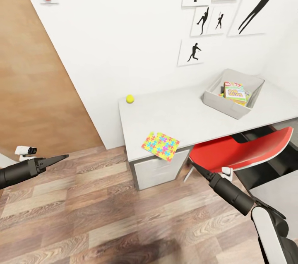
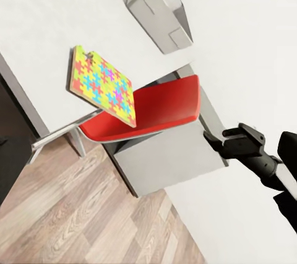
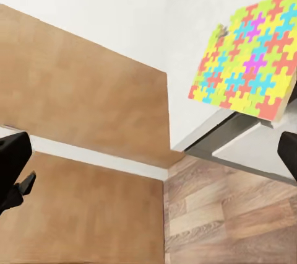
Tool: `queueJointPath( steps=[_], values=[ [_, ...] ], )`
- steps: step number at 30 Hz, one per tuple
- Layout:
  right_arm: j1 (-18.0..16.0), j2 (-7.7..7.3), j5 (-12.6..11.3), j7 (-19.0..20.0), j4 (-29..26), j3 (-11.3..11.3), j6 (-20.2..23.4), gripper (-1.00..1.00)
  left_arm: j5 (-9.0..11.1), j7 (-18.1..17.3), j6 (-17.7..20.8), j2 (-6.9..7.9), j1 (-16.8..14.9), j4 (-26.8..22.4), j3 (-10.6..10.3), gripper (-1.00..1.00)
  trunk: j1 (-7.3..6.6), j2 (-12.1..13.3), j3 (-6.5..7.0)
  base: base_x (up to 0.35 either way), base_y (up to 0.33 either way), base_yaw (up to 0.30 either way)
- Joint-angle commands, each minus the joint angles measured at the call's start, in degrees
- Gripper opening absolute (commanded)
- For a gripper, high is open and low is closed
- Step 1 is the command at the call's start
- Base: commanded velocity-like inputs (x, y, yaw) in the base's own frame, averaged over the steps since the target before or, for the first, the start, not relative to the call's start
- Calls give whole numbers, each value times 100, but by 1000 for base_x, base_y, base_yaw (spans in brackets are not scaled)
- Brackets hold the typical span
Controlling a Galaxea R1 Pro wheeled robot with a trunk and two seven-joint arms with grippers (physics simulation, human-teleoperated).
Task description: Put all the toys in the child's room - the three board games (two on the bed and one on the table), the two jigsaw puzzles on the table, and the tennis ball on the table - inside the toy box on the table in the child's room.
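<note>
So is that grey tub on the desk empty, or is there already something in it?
Not empty. The toy box already holds at least one colourful board game, leaning inside it.

Toy box [image 1: 215,100] walls hide part of its contents.

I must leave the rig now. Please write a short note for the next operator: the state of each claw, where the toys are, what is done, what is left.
Left claw: open, holds nothing, over the floor left of the table.
Right claw: open, holds nothing, below the table's front edge near the red chair.
Toy box, at the table's right: at least one board game is inside.
Left: the jigsaw puzzle, overhanging the front edge, and the tennis ball by the wall.
</note>
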Motion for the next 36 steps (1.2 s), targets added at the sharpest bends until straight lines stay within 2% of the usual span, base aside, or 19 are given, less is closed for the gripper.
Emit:
queueJointPath(
  steps=[1,17,23,25,27,30,36],
  values=[
    [9,-13,-7,55,0,0,16,100,-9,-27,61,1,-4,1,2,100,3,-9,1,0,0,31],
    [64,-92,84,387,-5,-21,-63,100,-13,-27,59,2,-2,-1,6,100,3,-9,153,0,0,68],
    [71,-177,80,590,-7,-34,-119,100,-13,-27,58,1,-3,-1,8,100,3,-9,210,0,0,76],
    [77,-189,74,850,-30,-43,-139,100,-9,-27,58,1,-3,-1,7,100,3,-9,229,0,0,76],
    [85,-193,76,1298,-13,-54,-160,100,-9,-27,60,-4,1,-1,-1,100,3,-9,248,0,0,76],
    [88,-197,85,1582,-1,-61,-180,100,-7,-27,61,-6,-1,-1,-4,100,3,-9,276,0,0,76],
    [89,-203,90,1748,10,-95,-189,100,-10,-27,59,-1,2,-1,5,100,3,-9,334,0,0,76]
  ],
)
